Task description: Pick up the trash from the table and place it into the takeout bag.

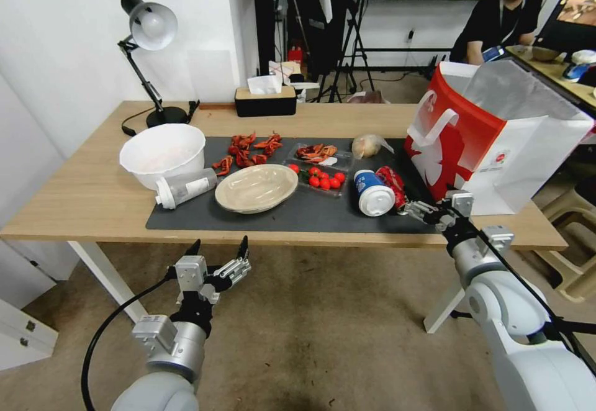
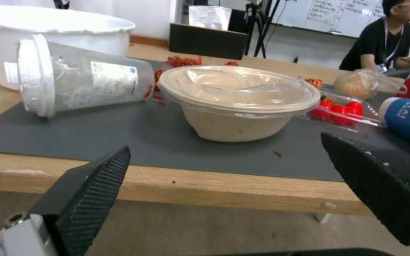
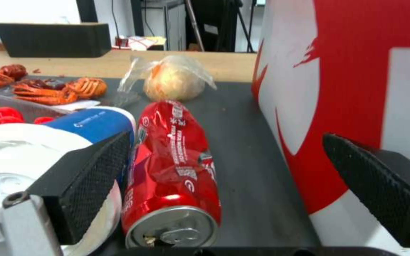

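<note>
A crushed red soda can lies on the dark mat between the blue-and-white lidded cup, which is on its side, and the red takeout bag. My right gripper is open at the can's near end, one finger before the cup, the other beside the bag's face. Behind the can rests a clear bag of tan food. The left gripper hangs open in front of the table's front edge, facing the beige dish and the toppled bottle.
On the light-wood table a white bowl stands at the left, with a desk lamp and black tissue box behind. Crayfish shells and a clear tray of cherry tomatoes lie mid-mat.
</note>
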Available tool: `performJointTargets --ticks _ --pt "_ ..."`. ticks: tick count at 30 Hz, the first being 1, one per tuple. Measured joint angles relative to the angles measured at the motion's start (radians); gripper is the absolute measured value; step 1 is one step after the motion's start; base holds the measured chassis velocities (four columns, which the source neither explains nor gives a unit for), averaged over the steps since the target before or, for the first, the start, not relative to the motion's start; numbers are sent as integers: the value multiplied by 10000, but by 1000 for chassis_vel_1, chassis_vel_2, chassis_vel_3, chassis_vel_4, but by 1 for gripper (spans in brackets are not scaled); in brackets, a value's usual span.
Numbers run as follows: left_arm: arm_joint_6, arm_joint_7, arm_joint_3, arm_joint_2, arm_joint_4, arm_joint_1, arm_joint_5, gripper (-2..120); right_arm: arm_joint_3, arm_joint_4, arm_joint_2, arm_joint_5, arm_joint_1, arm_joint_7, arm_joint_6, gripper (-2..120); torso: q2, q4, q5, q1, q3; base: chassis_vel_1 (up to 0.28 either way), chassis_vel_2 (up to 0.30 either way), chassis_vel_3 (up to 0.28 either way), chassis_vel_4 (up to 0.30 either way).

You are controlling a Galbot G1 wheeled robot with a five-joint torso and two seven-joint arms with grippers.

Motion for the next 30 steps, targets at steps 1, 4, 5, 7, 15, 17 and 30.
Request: performJointTargets --ticks 1,4,5,7,15,17,30 --pt "0 0 0 0 0 0 0 100 0 0 0 0 0 0 0 100 0 0 0 0 0 0 0 0 0" --pt "-14 -4 6 -23 46 3 15 100 -261 -298 164 2 382 235 -462 100 0 -1 -1 0 0 0 0 0 0" --pt "-14 -4 6 -23 46 3 15 100 -261 -298 164 2 382 235 -462 100 0 -1 -1 0 0 0 0 0 0" --pt "-47 -6 -15 -9 82 9 15 100 -407 -455 210 -6 568 231 -640 100 -1 -1 -1 0 0 0 0 0 0" --pt "-129 -16 -51 -19 91 44 16 100 -717 -792 292 -153 1011 393 -1405 100 0 0 -1 0 -1 0 0 0 0" --pt "-137 -16 -53 -18 97 45 17 100 -732 -805 313 -153 1032 411 -1484 100 0 0 -1 0 0 0 0 0 0" --pt "-210 -83 -60 -16 184 26 18 100 -755 -832 439 -118 899 275 -1819 69 0 -1 -1 0 -1 0 0 0 0"
